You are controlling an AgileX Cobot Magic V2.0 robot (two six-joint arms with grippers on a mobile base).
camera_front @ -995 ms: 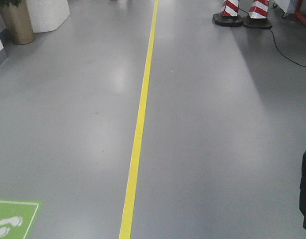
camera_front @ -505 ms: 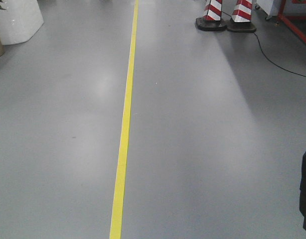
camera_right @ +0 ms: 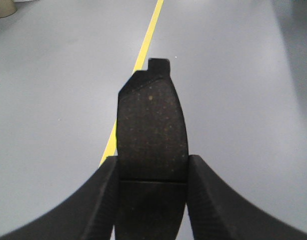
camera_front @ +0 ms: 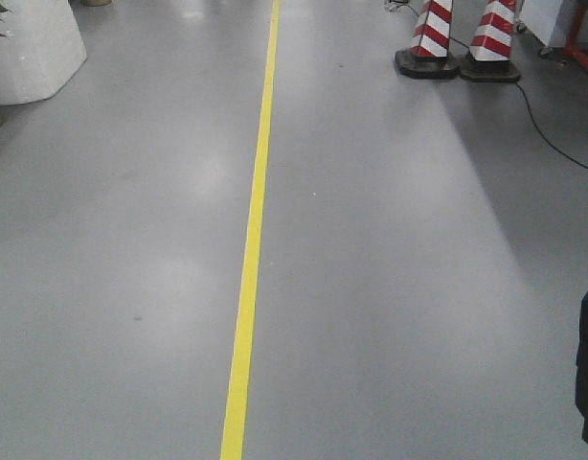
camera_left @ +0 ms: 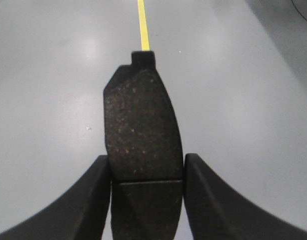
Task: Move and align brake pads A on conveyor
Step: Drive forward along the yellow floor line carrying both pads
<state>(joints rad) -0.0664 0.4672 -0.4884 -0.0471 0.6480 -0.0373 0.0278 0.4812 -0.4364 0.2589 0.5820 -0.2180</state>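
The step in hand looks like carrying: each arm holds one pad while the base faces open floor, and the conveyor is not in any view. In the left wrist view the left fingers [camera_left: 96,192] are closed to the width of a brake pad [camera_left: 141,125], pressing on its two long edges. The pad juts forward from them with its dark speckled friction face up and a small square tab at its far end. The right fingers [camera_right: 208,195] clamp a second brake pad [camera_right: 152,125] in the same way, tab pointing away, with a thin groove crossing the pad just inside the grip. Both pads hang in the air above the grey floor [camera_front: 418,287], touching nothing but the fingers. A yellow line [camera_front: 251,259] runs away down the middle of the floor. Two red-and-white striped cones [camera_front: 462,38] stand near the far right, with a cable trailing beside them, and a white planter [camera_front: 31,48] stands at the far left. The next move probably calls for finding the belt, then lowering each pad flat onto it, tabs facing the same way, before the fingers open.
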